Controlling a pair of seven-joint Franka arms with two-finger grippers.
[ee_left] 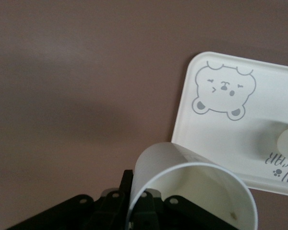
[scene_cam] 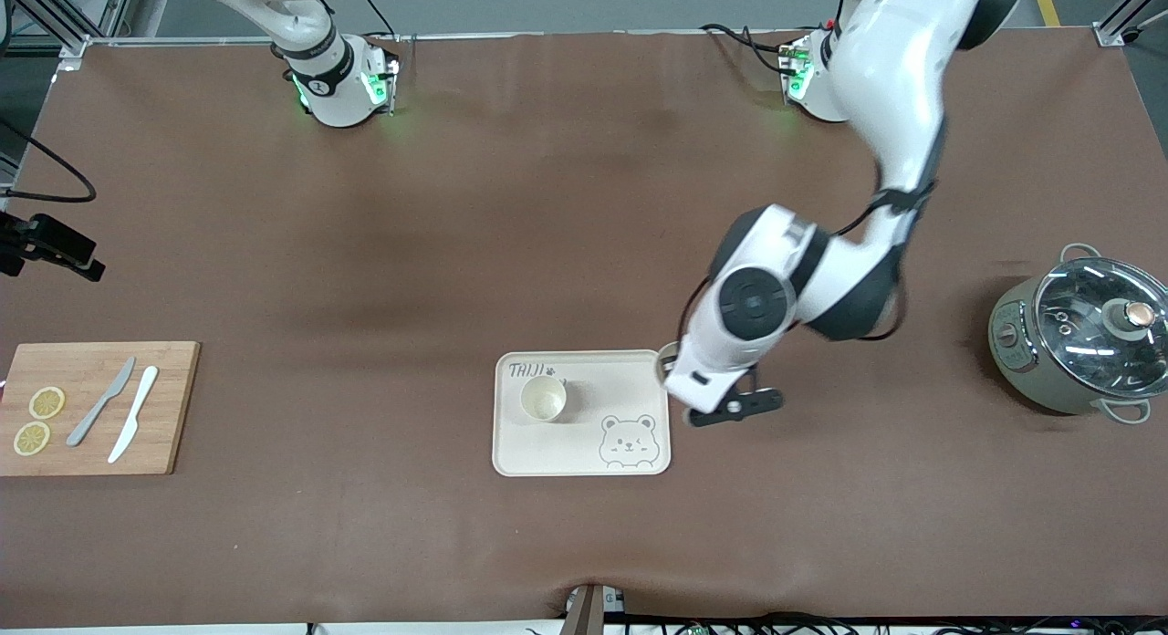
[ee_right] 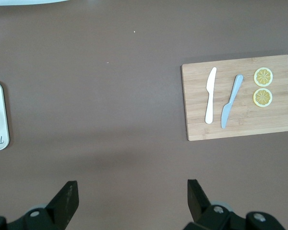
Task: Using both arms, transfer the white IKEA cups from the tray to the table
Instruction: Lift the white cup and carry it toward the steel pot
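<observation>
Down on one brown table (scene_cam: 365, 252): one cream rectangular bear tray (scene_cam: 584, 452) near the middle of the camera-side edge, carrying one small cream-white handleless cup (scene_cam: 544, 399). Over the tray's corner nearest the left arm's base, the left gripper (ee_left: 134, 211) clamped on a second identical white cup (ee_left: 192, 191), tilted. High up, waiting with fingers spread and empty, the right gripper (ee_right: 129, 199). Toward the right arm's end: one bamboo cutting board (scene_cam: 91, 407), two knives, two lemon slices.
</observation>
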